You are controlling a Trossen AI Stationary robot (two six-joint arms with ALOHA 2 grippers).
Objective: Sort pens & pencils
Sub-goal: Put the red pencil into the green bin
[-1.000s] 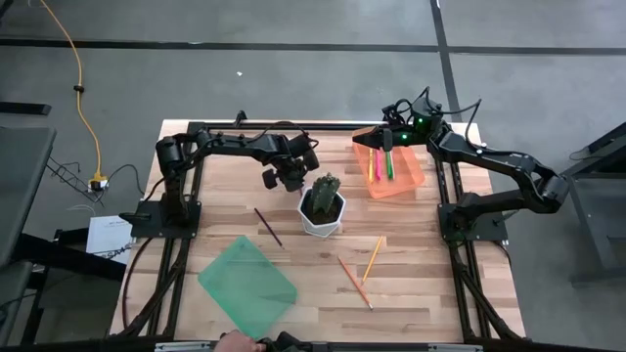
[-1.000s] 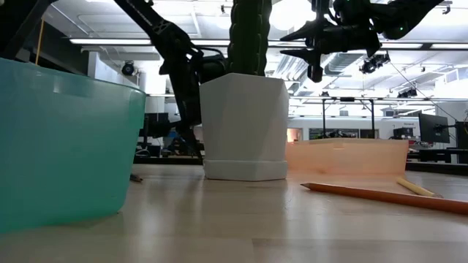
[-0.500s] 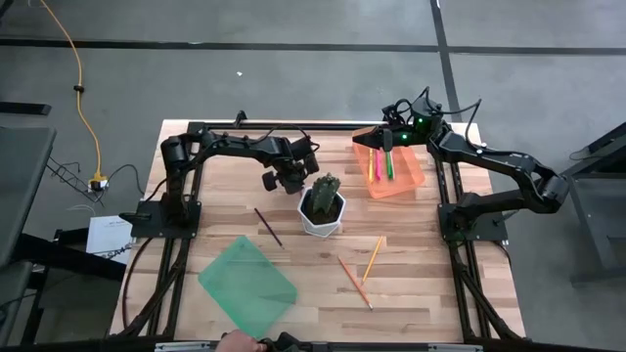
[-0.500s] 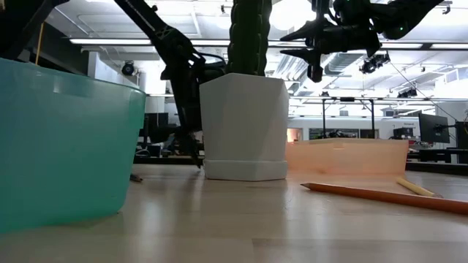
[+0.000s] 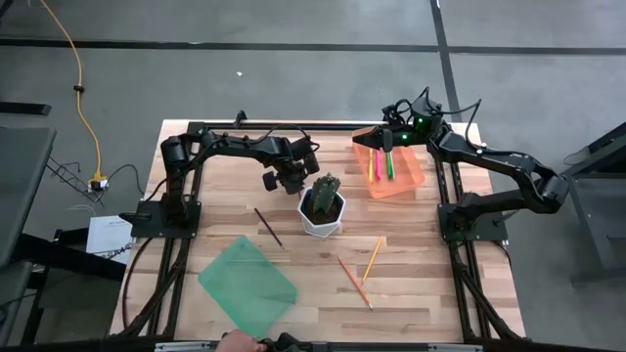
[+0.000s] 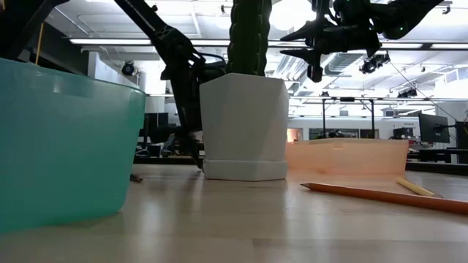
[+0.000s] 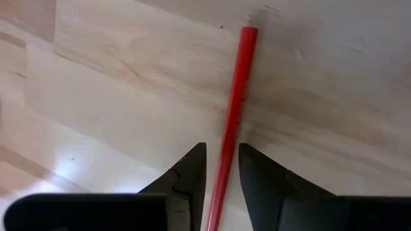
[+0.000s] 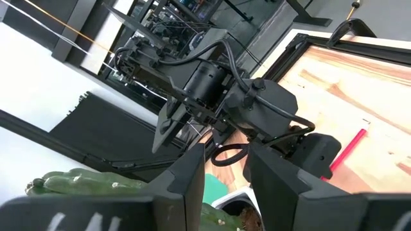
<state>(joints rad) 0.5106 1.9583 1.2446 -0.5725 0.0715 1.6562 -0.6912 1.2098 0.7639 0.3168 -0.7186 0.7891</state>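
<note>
My left gripper [image 7: 223, 151] is open by a narrow gap, low over the table at the far left of the cactus pot [image 5: 321, 211]. Its fingers stand on either side of the red pencil [image 7: 234, 106], which lies flat on the wood. The dark pencil [image 5: 267, 226], orange pencil [image 5: 354, 282] and yellow-orange pencil [image 5: 373, 258] also lie on the table. The pink, yellow and green pens [image 5: 380, 164] lie in the orange tray [image 5: 411, 178]. My right gripper [image 8: 226, 173] hovers open over that tray's far end, holding nothing.
A white pot with a cactus [image 6: 245, 124] stands mid-table, right beside my left gripper [image 6: 194, 153]. A teal bin [image 5: 247, 285] sits near the front left. A hand [image 5: 235, 341] shows at the near edge. Bare wood lies between the pot and the near pencils.
My left gripper has barely moved: it is still low over the table beside the pot, with the red pencil between its fingers. The pencil has not moved.
</note>
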